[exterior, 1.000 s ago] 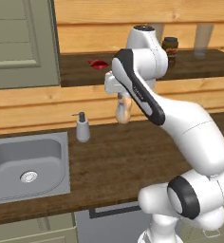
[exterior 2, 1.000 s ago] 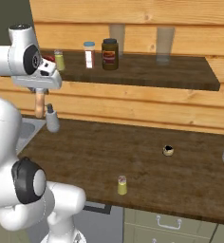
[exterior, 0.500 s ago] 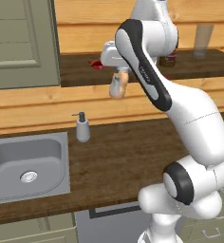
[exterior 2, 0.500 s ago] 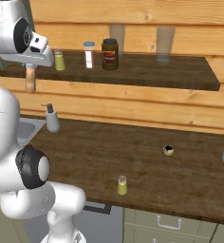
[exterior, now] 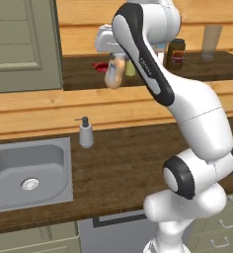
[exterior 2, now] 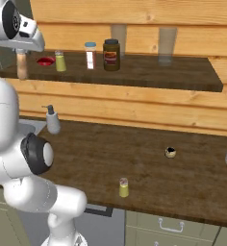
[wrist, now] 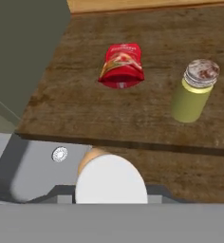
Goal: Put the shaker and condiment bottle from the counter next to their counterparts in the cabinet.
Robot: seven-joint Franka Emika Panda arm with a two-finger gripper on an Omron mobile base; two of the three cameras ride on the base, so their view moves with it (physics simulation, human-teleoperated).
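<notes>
— Where is the condiment bottle (exterior: 115,73)?

— Up at the front edge of the cabinet (exterior 2: 134,72) shelf, its smooth peach-tan body hanging from the gripper (exterior: 116,58), whose jaws are wide apart around it. The round white cap fills the hand view's bottom.

— And the shelf?

— Dark wood-grain. A crinkled red pouch (wrist: 122,65) lies flat beside an upright yellow-green shaker (wrist: 193,97).

— The other shaker (exterior 2: 123,187)?

— Standing on the worktop (exterior 2: 134,158), near its front edge.
</notes>
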